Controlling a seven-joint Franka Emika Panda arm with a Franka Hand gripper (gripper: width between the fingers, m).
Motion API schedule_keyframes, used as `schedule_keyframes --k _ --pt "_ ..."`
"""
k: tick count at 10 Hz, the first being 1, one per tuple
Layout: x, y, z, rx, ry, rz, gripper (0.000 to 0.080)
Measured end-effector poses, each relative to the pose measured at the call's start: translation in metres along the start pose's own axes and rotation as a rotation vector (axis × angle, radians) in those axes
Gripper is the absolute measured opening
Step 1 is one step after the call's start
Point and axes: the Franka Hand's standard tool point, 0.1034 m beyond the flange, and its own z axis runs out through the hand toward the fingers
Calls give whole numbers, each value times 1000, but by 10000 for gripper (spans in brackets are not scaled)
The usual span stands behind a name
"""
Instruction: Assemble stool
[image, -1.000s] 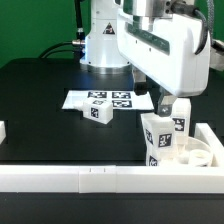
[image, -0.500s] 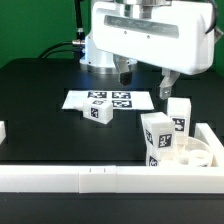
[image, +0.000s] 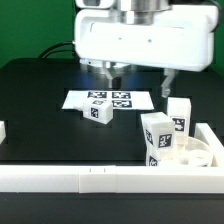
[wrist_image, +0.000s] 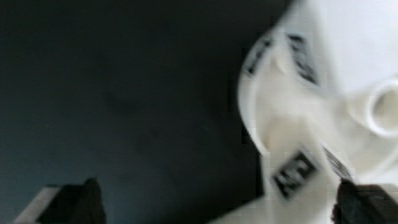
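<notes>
The white round seat (image: 195, 156) lies at the exterior view's lower right, against the rail. Two white tagged legs stand upright in it, one in front (image: 155, 135) and one behind (image: 179, 114). A third leg (image: 99, 112) lies loose on the black table. My gripper (image: 137, 78) hangs above the table, higher than the legs and to the exterior view's left of the rear leg. It is open and holds nothing. In the wrist view the gripper (wrist_image: 222, 205) shows two dark fingertips (wrist_image: 75, 200) wide apart over a blurred white tagged stool part (wrist_image: 320, 110).
The marker board (image: 112, 99) lies flat behind the loose leg. A long white border rail (image: 90, 178) runs along the table's front and turns back at the exterior view's right. A small white block (image: 2, 130) sits at the left edge.
My gripper has moved from near the rear standing leg toward the exterior view's left. The leg stays upright in the seat.
</notes>
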Motion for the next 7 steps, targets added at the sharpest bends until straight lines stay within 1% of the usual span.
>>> schedule_keyframes --k 1,2,3,4,5,6,7 --pt "-8 6 2 -2 -14 -85 649" --pt "-16 4 3 -16 -19 -129 649" --pt "-18 -1 1 -42 -12 -189 649" --pt "-17 1 2 -42 -15 -279 649" --pt "-17 2 2 -43 -16 -307 649" --pt "-17 5 4 -46 -19 -431 649" --pt "-20 11 9 -46 -27 -579 649"
